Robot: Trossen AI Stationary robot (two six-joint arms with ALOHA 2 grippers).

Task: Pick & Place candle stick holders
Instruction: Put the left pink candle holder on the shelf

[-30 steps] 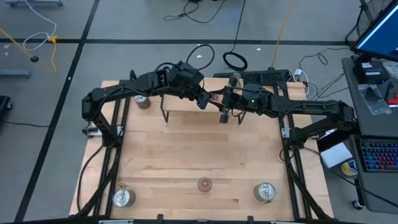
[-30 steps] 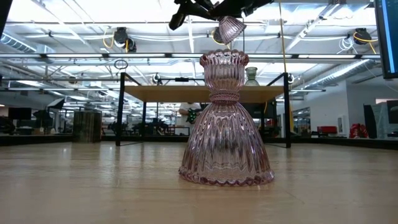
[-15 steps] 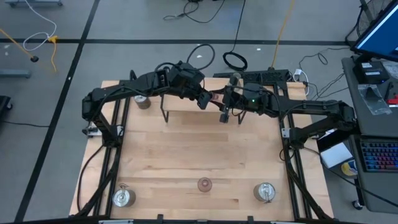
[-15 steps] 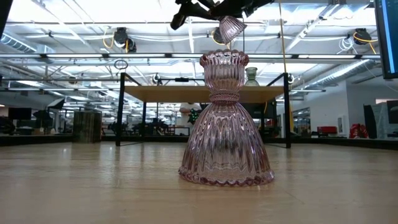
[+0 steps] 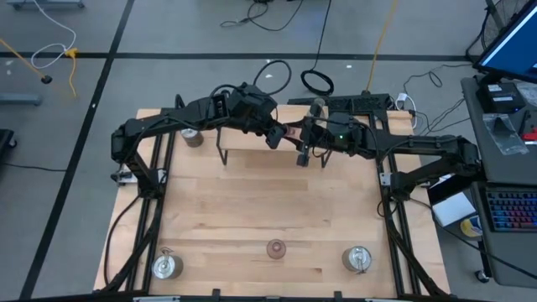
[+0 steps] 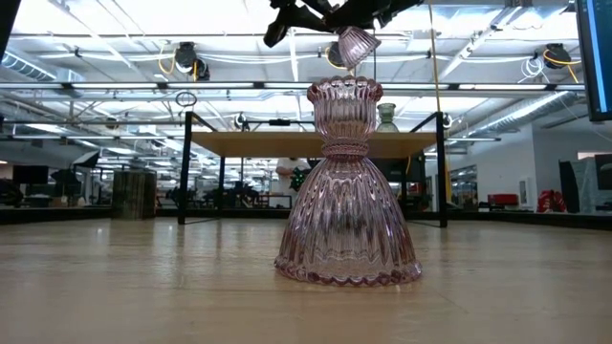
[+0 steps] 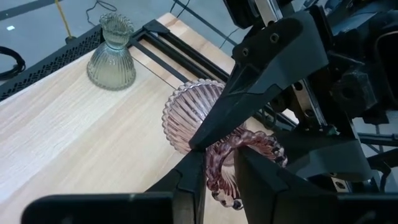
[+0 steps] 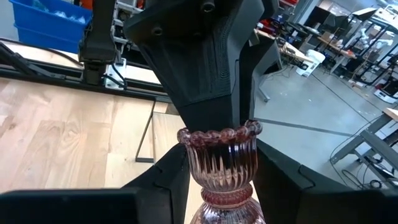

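Wooden table [image 5: 268, 201] filled the high view, its raised shelf [image 6: 287, 143] at the far end. Above that shelf both arms met over one pink holder [image 7: 186, 112]. The right gripper [image 8: 221, 155] was clenched on its neck, carrying it clear of the shelf. The left gripper [image 7: 219, 155] had just slackened, its fingers [image 7: 189, 180] standing off the ribbed rim to either side. The handover looked complete, so the right arm could likely carry it onward. Another pink holder [image 5: 275, 248] and two metal holders [image 5: 166, 266] waited along the near edge.
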